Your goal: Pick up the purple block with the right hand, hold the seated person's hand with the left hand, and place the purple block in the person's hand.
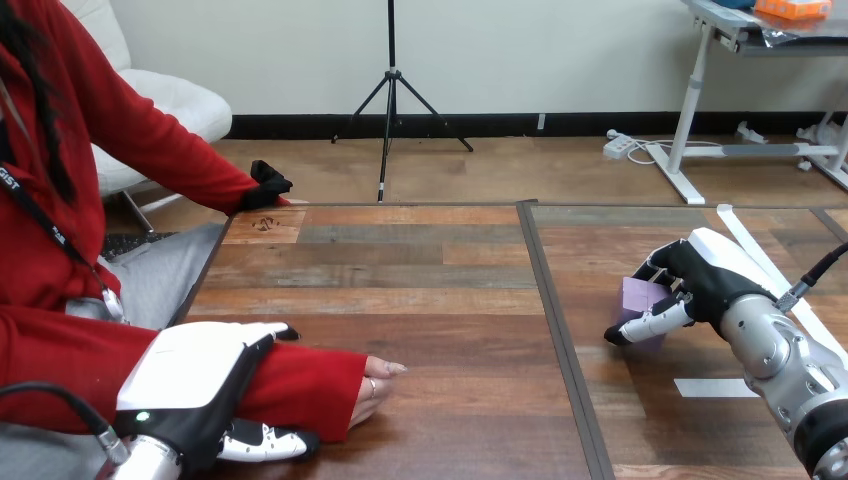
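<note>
A wooden table (400, 270) of mixed brown planks, split by a dark strip (560, 340) running from far edge to near edge. Right of the strip lie two pieces of white tape. The long tape (737, 222) slants in from the far right corner, and the short tape (715, 387) lies closer to the near edge.

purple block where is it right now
Head view, right side: the purple block is held in the curled fingers of the robot's right hand, right of the table's dark seam.

The wooden table (420, 300) is carrying a purple block (640, 297) on its right half, the person's hand (375, 385) near the front-left, and white tape strips (714, 387).
</note>
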`<state>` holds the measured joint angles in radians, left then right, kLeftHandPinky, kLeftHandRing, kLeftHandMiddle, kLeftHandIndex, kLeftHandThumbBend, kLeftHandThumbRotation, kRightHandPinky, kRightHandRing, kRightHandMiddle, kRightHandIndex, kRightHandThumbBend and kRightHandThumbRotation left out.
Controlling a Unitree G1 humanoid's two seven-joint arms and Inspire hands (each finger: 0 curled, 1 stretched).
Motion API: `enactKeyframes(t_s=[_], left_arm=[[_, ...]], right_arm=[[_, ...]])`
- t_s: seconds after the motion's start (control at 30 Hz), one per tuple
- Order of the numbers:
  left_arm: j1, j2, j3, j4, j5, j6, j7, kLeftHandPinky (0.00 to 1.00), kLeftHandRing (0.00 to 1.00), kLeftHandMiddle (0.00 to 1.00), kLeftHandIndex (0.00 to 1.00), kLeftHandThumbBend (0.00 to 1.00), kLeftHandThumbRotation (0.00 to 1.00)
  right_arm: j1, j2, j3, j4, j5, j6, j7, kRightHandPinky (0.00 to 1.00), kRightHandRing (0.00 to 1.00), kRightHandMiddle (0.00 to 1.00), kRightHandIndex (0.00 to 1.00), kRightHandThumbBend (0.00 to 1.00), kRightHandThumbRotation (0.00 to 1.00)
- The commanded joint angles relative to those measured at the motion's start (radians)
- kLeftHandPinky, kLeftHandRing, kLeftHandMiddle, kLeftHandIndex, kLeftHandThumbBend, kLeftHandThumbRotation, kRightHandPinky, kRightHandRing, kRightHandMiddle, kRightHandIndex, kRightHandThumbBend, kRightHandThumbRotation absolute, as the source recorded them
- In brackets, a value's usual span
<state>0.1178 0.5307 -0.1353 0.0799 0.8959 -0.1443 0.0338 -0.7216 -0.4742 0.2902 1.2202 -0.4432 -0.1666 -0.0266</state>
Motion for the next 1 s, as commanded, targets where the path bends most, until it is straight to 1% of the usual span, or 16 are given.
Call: enactKeyframes(t_s=[0.0, 0.17, 0.27, 0.4, 0.5, 0.7, 0.97], left_arm=[[-0.082, 0.036, -0.019, 0.026, 0.015, -0.021, 0.04, 0.84, 0.84, 0.83, 0.81, 0.92, 0.44], [-0.103, 0.048, -0.042, 0.046, 0.048, -0.012, 0.047, 0.84, 0.85, 0.84, 0.82, 0.92, 0.43], [-0.118, 0.053, -0.059, 0.065, 0.076, -0.01, 0.071, 0.85, 0.85, 0.85, 0.82, 0.92, 0.42], [-0.138, 0.06, -0.082, 0.094, 0.116, -0.012, 0.118, 0.86, 0.86, 0.85, 0.82, 0.93, 0.41], [-0.149, 0.062, -0.096, 0.112, 0.134, -0.014, 0.14, 0.86, 0.87, 0.86, 0.83, 0.94, 0.39], [-0.173, 0.067, -0.123, 0.147, 0.159, -0.014, 0.175, 0.88, 0.88, 0.87, 0.84, 0.95, 0.36], [-0.2, 0.068, -0.155, 0.183, 0.174, -0.009, 0.196, 0.91, 0.9, 0.89, 0.85, 0.95, 0.32]], right_arm=[[-0.041, -0.012, -0.016, -0.048, 0.008, -0.022, -0.005, 0.46, 0.5, 0.54, 0.52, 0.65, 0.0], [-0.039, -0.013, -0.016, -0.049, 0.008, -0.032, -0.008, 0.45, 0.5, 0.54, 0.52, 0.65, 0.0], [-0.037, -0.014, -0.016, -0.048, 0.007, -0.04, -0.011, 0.45, 0.5, 0.54, 0.51, 0.65, 0.0], [-0.037, -0.013, -0.018, -0.048, 0.01, -0.036, -0.007, 0.45, 0.5, 0.54, 0.51, 0.65, 0.0], [-0.038, -0.012, -0.019, -0.049, 0.011, -0.034, -0.006, 0.45, 0.5, 0.54, 0.51, 0.65, 0.0], [-0.035, -0.014, -0.018, -0.05, 0.009, -0.044, -0.007, 0.45, 0.49, 0.53, 0.51, 0.65, 0.0], [-0.034, -0.014, -0.018, -0.048, 0.01, -0.045, -0.007, 0.45, 0.49, 0.53, 0.51, 0.65, 0.0]])
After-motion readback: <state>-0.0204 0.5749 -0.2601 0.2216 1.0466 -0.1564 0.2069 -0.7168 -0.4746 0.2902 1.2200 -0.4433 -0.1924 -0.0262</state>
